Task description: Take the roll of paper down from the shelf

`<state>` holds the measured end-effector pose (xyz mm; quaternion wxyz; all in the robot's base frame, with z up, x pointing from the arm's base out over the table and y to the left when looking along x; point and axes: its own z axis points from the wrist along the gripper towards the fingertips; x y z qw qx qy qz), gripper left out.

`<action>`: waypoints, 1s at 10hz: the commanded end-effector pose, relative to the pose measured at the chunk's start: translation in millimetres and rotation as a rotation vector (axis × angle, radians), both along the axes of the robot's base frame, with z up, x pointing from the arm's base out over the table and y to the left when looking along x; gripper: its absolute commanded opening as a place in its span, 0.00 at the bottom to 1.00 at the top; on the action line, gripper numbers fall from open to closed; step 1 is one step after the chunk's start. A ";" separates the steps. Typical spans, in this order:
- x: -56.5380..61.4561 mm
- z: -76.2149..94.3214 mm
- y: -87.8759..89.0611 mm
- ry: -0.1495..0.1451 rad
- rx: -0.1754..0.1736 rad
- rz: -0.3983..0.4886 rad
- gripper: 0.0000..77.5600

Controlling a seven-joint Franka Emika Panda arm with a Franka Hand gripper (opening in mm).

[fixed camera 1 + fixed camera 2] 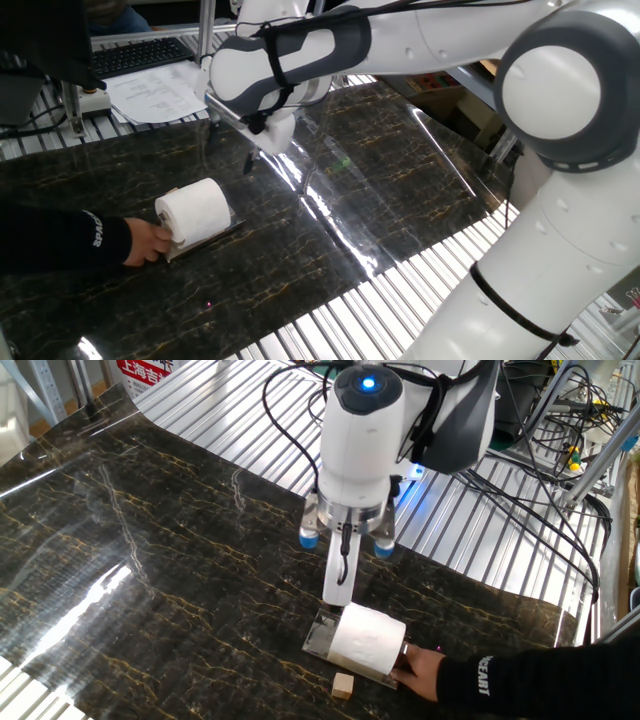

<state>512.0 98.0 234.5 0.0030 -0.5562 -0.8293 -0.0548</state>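
The white roll of paper (194,210) lies on its side on the shelf (222,233), a thin shiny grey sheet on the dark marble table. It also shows in the other fixed view (368,639), with the shelf (322,635) under it. My gripper (333,601) points down just behind the roll, its tips well above the shelf, apart from the roll. Its fingers are wide open and hold nothing. In the one fixed view the gripper (250,164) is up and to the right of the roll.
A person's hand (150,242) in a black sleeve touches the shelf beside the roll, also seen in the other fixed view (420,665). A small tan wooden cube (343,685) lies in front of the shelf. Printed paper sheets (155,95) and a keyboard (140,55) lie beyond the table.
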 end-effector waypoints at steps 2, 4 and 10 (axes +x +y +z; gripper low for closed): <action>6.0 -8.9 18.9 -0.001 0.016 -0.059 1.00; 7.5 -12.8 23.0 -0.003 0.013 -0.067 1.00; 12.1 -34.6 38.6 -0.011 -0.048 -0.106 1.00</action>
